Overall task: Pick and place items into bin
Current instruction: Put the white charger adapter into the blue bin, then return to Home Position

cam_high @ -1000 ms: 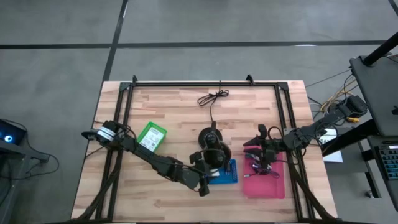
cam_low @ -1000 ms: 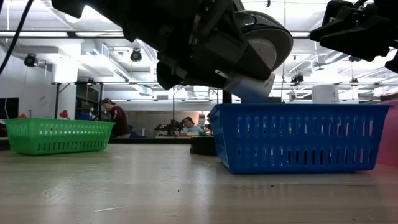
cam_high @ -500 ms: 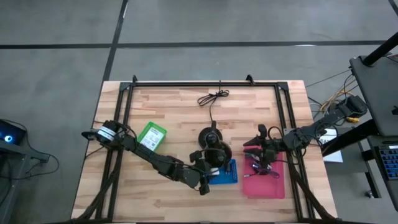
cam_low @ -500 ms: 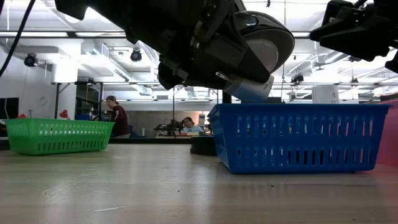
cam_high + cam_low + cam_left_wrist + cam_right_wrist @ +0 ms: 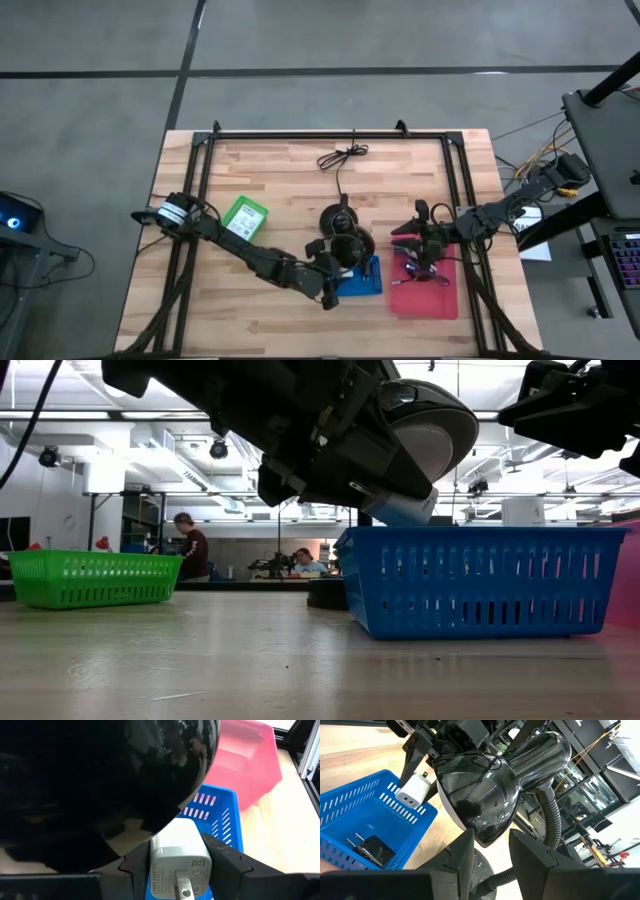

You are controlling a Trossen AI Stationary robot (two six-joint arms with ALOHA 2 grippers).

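The left gripper (image 5: pixel 180 870) clamps a white charger (image 5: pixel 179 860) by its sides, prongs exposed, just above the blue bin's (image 5: pixel 480 580) near rim, presumably so it can drop straight in. A black item (image 5: pixel 370 849) already lies inside. A lamp (image 5: pixel 490 795) crowds the approach. The right gripper (image 5: pixel 490 852) waits over the pink bin (image 5: pixel 425 290), fingers apart and empty. The table (image 5: pixel 280 180) is wood; a green bin (image 5: pixel 90 578) stands well apart, with people (image 5: pixel 190 550) in the workshop beyond.
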